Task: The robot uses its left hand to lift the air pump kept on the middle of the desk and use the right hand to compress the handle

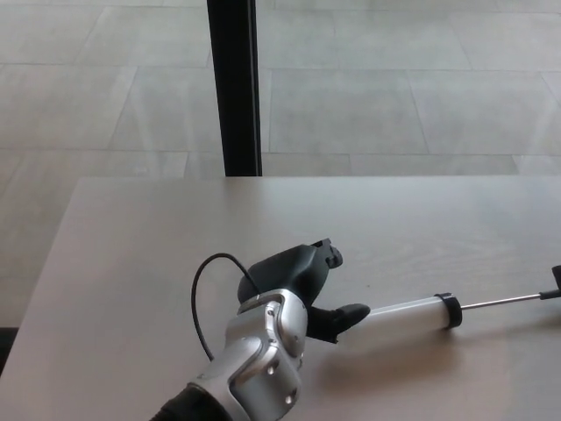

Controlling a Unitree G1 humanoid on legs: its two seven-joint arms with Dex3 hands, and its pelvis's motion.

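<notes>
Bench: pale, matte, nothing else on it apart from the pump.

Left hand: comes in low from the left, silver wrist housing nearest the camera with a black cable looped beside it. Fingers apart, one raised above, another lower, reaching over the pump's near end. It covers that end, so whether there is contact I cannot tell; nothing is clasped or lifted. Reads as spread for a grasp, holding nothing.

Pump: lies flat on its side, right of bench centre, long axis running left to right. Translucent white barrel, black collar at its right end, then a thin metal rod drawn well out toward a dark handle at the picture's right edge, only partly in frame.

Right hand: not in view.

Handling, as a judgement: the pump looks light and rigid, a smooth plastic cylinder, so likely to roll on the bench and slip in a loose grip. Best hold is around the barrel's middle, fingers wrapping across it, clear of the collar. The rod is slender; avoid lifting by it, and push the handle straight along the axis to spare it bending.
</notes>
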